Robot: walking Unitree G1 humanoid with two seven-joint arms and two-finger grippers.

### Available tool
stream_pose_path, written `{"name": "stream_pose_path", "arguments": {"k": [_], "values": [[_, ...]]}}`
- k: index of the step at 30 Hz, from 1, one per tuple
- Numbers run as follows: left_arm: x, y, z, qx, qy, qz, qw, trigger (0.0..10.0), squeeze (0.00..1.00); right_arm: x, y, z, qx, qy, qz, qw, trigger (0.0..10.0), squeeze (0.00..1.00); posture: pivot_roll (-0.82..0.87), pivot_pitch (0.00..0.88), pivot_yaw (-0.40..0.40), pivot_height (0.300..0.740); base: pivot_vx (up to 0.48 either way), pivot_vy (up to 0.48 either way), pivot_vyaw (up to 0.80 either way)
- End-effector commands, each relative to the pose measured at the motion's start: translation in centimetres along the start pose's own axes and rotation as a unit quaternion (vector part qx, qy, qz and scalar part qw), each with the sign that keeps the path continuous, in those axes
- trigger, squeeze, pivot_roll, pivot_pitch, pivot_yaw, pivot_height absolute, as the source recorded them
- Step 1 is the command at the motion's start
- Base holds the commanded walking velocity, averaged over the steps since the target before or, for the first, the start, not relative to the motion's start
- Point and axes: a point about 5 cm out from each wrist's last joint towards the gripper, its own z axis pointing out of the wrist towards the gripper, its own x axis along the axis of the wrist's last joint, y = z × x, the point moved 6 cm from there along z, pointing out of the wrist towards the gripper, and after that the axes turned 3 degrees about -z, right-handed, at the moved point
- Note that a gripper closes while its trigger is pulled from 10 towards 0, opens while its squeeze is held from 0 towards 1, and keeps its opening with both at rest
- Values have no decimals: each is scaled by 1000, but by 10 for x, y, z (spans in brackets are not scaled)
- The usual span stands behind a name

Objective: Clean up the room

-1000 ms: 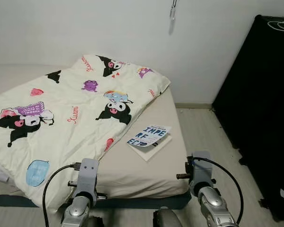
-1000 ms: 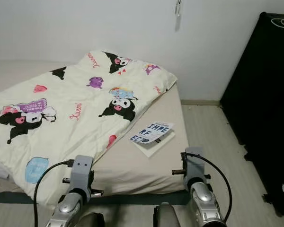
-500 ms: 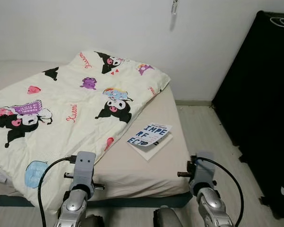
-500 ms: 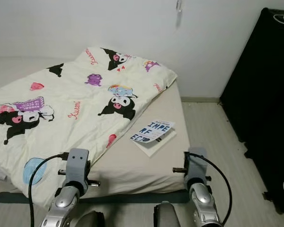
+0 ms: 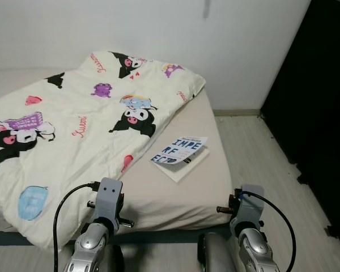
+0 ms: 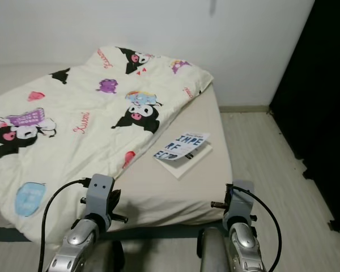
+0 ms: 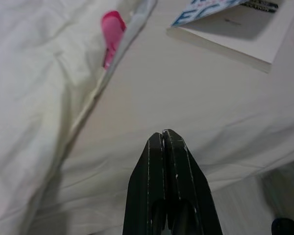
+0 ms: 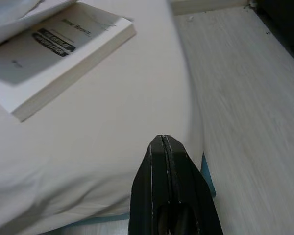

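At the near edge of the bed, both grippers were pinched tight with nothing in them: the left gripper [image 7: 165, 139] had its fingers pressed flat together over the bare sheet, just beside the duvet's loose hem, and the right gripper [image 8: 162, 144] was clamped the same way right over the mattress's right corner, with the floor [image 5: 260, 153] beyond it. Further out, the book [image 5: 180, 157] lay on the sheet [image 6: 158, 190] toward the right side of the bed, cover flopped partly open, ahead of both grippers and somewhat nearer the right one, not touching the duvet [image 5: 73, 130]. That cartoon-print duvet was skewed across the left and far part of the mattress, leaving the right strip uncovered. A white wall [image 5: 158, 28] ran behind and something big and black [image 5: 323, 113] stood to the right, too dark to make out. My guess was the book was the thing to deal with first, since it's sitting loose on the bed. To do it well, I'd say spread the right fingers wide before reaching, come in low along the sheet, and bite the spine edge so the cover doesn't flap or tear. Grabbing only the loose cover would probably let the pages dangle.
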Motion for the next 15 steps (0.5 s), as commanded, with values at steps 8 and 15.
{"name": "stream_pose_path", "arguments": {"k": [8,15], "values": [[1,6,-5,-40,-7,17,999,10000,0,9,-4,7,4,10,64,998,10000,0,-50,189,12,568,0,0,0],[17,-1,-4,-46,14,35,998,10000,0,21,1,22,-13,16,164,986,10000,1000,-16,233,17,568,0,0,0]]}}
